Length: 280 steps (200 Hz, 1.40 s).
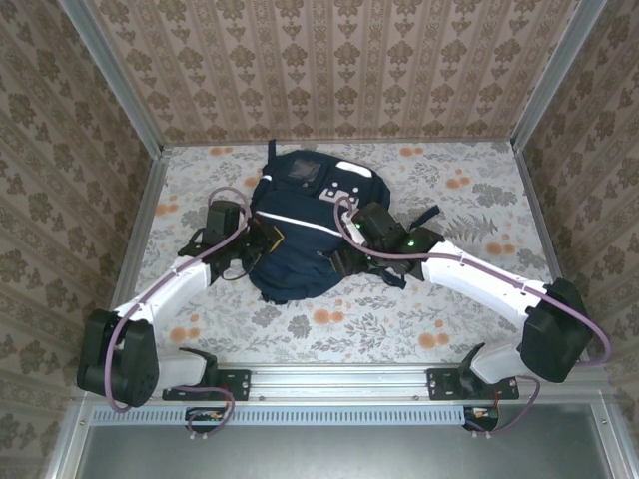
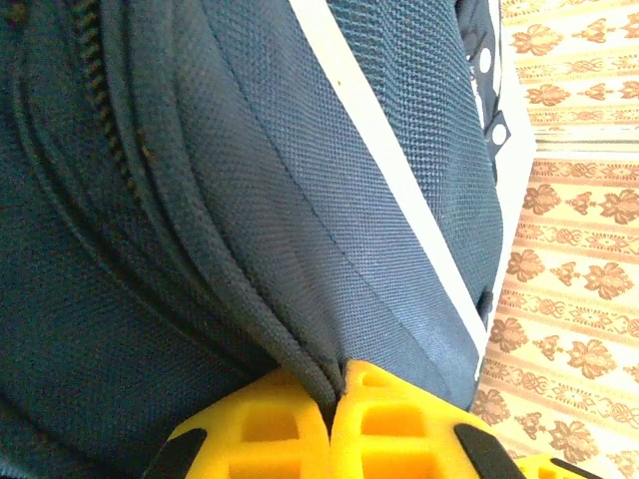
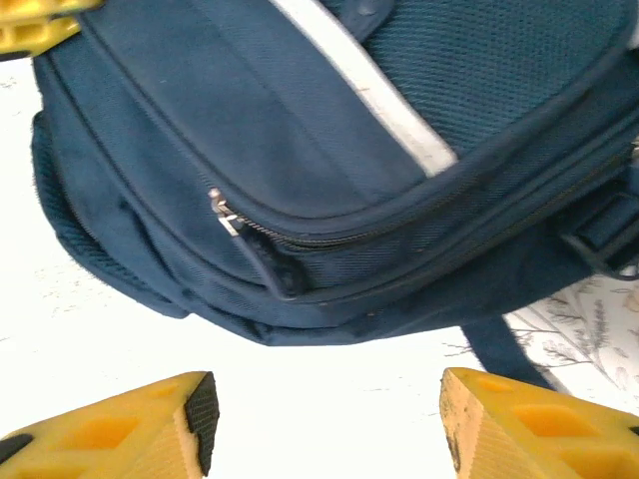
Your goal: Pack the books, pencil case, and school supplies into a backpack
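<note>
The backpack [image 1: 305, 235] lay flat in the middle of the table [image 1: 419, 319], with its front side up. It was dark blue, and a white stripe [image 1: 300, 222] ran across it. The grey patches [image 1: 344, 185] on its pocket sat toward 12 o'clock, and its round end pointed toward 6 o'clock. A dark strap [image 1: 424, 215] stuck out from it toward 3 o'clock. The left gripper [image 1: 258, 239] was at the bag's 9 o'clock side and touched it. In the left wrist view the left gripper [image 2: 336, 399] had its yellow fingers [image 2: 399, 419] pressed tight together, and a fold of the backpack [image 2: 250, 200] cloth was pinched between them. The stripe [image 2: 399, 180] ran slanting across the cloth above that fold. The right gripper [image 1: 349, 261] was at the bag's 4 o'clock side, just beside its edge. In the right wrist view the right gripper [image 3: 329, 419] had its fingers [image 3: 110, 429] spread wide apart, and it held nothing. The backpack [image 3: 300, 150] lay just past those fingers, toward 12 o'clock, and did not touch them. A small silver zipper pull [image 3: 225, 212] sat on the bag's edge at about 10 o'clock from the open fingers. The table had a cloth with flowers and leaves on it. Walls [image 1: 329, 60] with patterned paper stood around the table at 9, 12 and 3 o'clock.
</note>
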Motion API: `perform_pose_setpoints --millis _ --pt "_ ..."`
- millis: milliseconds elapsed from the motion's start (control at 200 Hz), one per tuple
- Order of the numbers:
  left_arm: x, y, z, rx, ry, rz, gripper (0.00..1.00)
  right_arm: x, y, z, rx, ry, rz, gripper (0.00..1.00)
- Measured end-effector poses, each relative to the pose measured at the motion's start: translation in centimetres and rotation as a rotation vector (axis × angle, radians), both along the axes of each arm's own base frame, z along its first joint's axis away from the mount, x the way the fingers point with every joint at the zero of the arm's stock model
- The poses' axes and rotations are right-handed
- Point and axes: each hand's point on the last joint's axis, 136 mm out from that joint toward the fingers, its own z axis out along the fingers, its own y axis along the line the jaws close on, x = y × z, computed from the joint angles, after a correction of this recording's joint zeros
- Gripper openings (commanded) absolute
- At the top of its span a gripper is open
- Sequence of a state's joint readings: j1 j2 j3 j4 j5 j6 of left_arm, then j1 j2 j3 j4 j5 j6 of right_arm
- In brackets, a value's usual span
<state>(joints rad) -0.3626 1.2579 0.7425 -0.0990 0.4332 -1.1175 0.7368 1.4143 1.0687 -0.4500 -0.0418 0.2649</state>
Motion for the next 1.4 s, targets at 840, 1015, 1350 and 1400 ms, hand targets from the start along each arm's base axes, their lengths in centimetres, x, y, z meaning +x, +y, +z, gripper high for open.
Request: perform_pose_setpoints --millis 840,1015,1350,1400 --pt "-0.2 -0.6 0.8 0.015 -0.004 -0.021 0.0 2.0 3.5 -4.0 -0.014 0.041 -0.047 0.22" --pt "-0.2 -0.5 0.7 0.023 -0.004 -0.014 0.0 2.1 3.1 -4.0 -0.05 0.012 -0.048 0.1" --pt "-0.3 -0.7 0.7 0.013 -0.005 -0.026 0.0 2.6 0.3 -2.3 -0.076 -0.06 -0.082 0.09" --pt "-0.4 -0.7 0.6 0.012 -0.006 -0.027 0.0 2.9 -0.2 -2.2 -0.076 -0.062 -0.093 0.09"
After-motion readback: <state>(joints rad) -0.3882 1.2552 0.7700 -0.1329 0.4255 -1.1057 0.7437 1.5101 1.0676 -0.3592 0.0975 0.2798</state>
